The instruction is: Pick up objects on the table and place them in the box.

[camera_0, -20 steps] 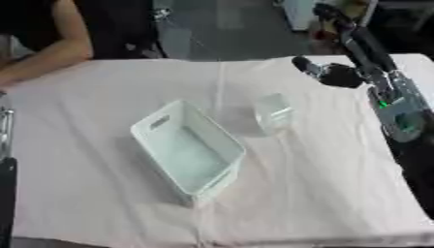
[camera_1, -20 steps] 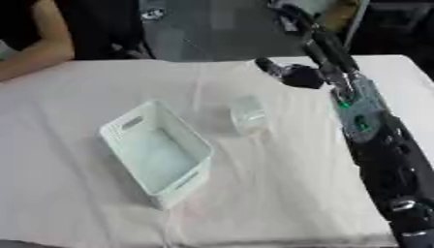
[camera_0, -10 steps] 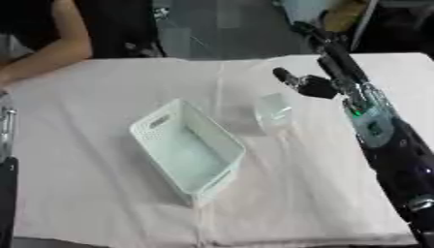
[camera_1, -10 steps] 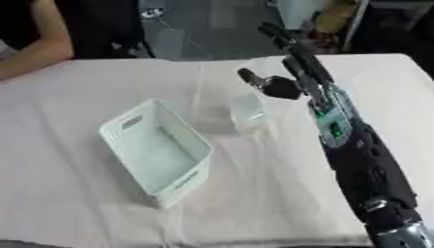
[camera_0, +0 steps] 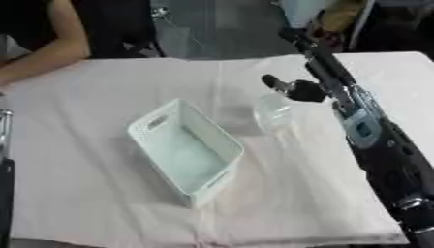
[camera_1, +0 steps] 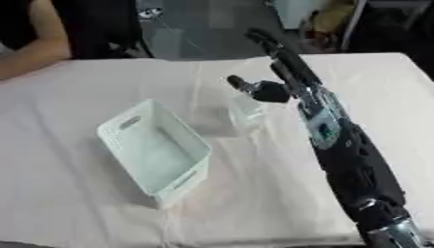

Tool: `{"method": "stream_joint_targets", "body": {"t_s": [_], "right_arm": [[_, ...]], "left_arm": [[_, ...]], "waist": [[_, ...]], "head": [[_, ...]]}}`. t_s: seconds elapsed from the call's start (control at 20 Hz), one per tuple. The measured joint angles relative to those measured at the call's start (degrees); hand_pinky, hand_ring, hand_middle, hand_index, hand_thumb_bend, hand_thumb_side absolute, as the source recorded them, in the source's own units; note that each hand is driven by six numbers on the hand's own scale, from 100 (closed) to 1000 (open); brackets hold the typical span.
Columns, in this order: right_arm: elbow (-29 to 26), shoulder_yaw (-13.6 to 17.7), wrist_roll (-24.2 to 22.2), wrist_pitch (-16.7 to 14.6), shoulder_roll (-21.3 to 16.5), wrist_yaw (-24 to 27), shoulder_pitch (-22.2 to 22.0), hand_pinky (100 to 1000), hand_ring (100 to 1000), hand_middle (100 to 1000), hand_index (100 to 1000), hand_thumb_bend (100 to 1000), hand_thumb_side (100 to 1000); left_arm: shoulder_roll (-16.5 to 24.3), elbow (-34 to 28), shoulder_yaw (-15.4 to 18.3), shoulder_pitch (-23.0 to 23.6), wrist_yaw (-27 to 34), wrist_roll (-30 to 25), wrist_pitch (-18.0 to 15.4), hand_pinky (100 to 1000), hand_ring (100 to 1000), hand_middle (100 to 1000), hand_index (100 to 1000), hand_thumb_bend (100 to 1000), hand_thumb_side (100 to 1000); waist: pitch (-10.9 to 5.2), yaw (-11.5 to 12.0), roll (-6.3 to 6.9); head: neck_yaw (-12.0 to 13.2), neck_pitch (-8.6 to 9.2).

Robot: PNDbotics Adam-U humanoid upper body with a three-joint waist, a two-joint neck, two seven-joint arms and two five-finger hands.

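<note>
A white slotted box (camera_0: 183,149) lies askew in the middle of the cloth-covered table. Just to its right stands a small clear container (camera_0: 272,112). My right arm comes in from the lower right, and my right hand (camera_0: 298,90) hovers at the container's far upper edge. One dark finger (camera_0: 272,80) points up and to the left, and nothing sits inside the hand. Whether the hand touches the container is unclear. A thin strip of my left hand (camera_0: 4,140) shows at the left edge.
The pale cloth (camera_0: 101,203) covers the whole table, with folds near the front. A person's bare arm (camera_0: 51,53) rests on the far left corner, away from the objects. Dark floor and clutter lie beyond the far edge.
My right arm has swung left from the table's right side. The hand now sits over the clear container. The box and container have not moved.
</note>
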State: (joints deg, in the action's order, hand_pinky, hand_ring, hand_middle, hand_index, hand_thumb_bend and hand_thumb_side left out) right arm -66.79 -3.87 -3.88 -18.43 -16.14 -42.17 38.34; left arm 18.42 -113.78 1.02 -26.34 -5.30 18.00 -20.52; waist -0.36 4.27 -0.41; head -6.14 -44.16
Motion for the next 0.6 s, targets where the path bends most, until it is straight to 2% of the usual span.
{"method": "stream_joint_targets", "body": {"t_s": [0.6], "right_arm": [[2.9, -1.7, -1.73, -1.73, 3.13, -1.09, -1.15, 970, 1000, 1000, 1000, 472, 753]], "left_arm": [[-0.02, 0.0, -0.32, -0.04, 0.06, -0.23, 0.15, 552, 600, 655, 787, 149, 709]], "waist": [[0.06, 0.0, 0.03]], "head": [[-0.02, 0.0]]}}
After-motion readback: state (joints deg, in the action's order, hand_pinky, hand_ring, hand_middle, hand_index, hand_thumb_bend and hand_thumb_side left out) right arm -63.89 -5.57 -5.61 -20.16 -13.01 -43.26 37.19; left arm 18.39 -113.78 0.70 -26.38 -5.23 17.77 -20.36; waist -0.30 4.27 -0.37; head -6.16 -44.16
